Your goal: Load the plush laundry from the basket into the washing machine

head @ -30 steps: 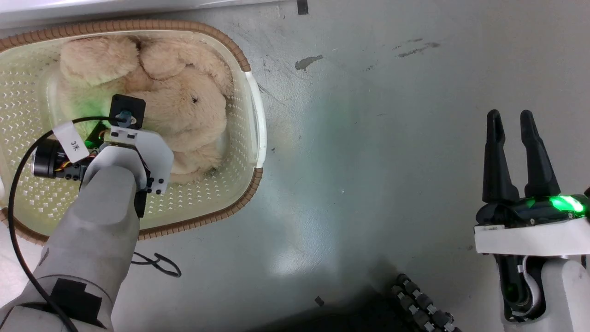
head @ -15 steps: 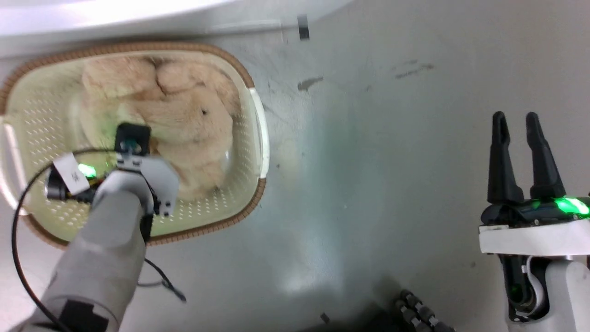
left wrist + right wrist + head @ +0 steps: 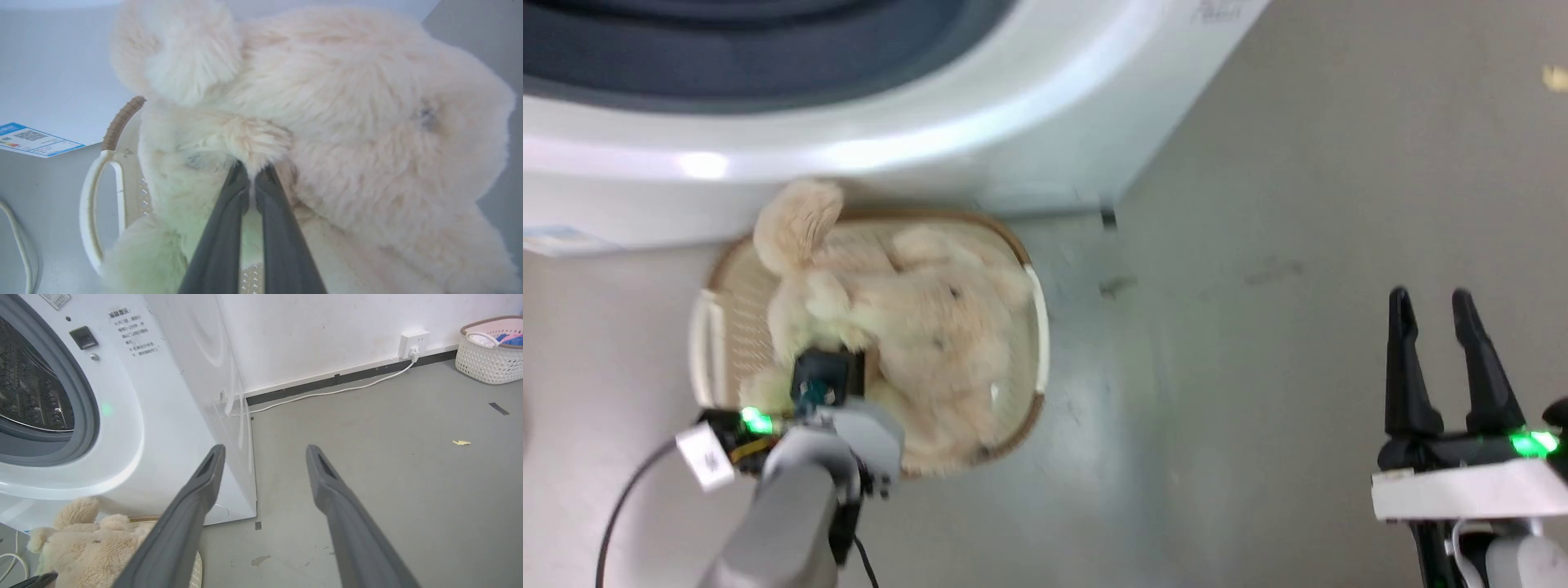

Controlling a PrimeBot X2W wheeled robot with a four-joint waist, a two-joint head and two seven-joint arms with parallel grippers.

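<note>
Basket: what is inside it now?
The plush laundry, one lobe sticking up past the basket rim, with the left gripper shut on its fur. The basket bottom beneath the plush is mostly covered.

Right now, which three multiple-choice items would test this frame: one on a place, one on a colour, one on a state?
1. Where is the basket? A in the drum; B on the floor in front of the washing machine; C on top of it.
2. The basket's rim is: A blue; B black; C brown.
3. The left claw is: A shut on the plush laundry; B open and empty; C gripping the basket handle.
Key: 1 B, the head view shows it at the washer's foot; 2 C, the woven band is brown; 3 A, it pinches a fur tuft.
</note>
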